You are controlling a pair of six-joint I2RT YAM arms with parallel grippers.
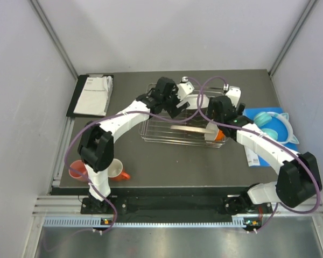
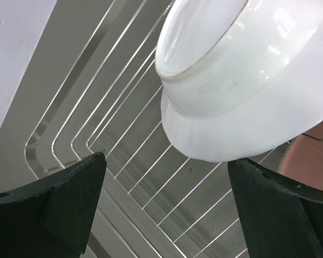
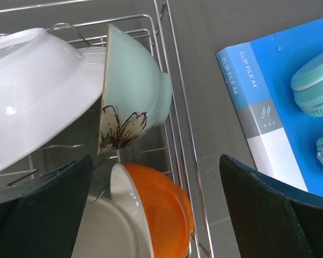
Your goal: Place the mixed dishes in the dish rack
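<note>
The wire dish rack [image 1: 149, 137] sits mid-table. My left gripper [image 1: 170, 102] hovers open over its back part; in the left wrist view a white bowl [image 2: 242, 80] leans on the rack wires [image 2: 140, 161] just beyond my open left gripper [image 2: 167, 207]. My right gripper [image 1: 218, 115] hangs open over the rack's right end. There a white dish [image 3: 32, 91], a mint green bowl [image 3: 134, 86] and an orange white-lined mug [image 3: 167, 209] stand on edge below my right gripper [image 3: 156, 207]. A pink-and-cream plate [image 1: 189, 128] lies in the rack. A salmon cup [image 1: 77, 171] and a mug [image 1: 117, 170] stand by the left arm's base.
A black tray with white papers [image 1: 94, 94] lies at the back left. Teal headphones [image 1: 272, 124] rest on a blue folder [image 3: 258, 107] right of the rack. Purple cables loop over both arms.
</note>
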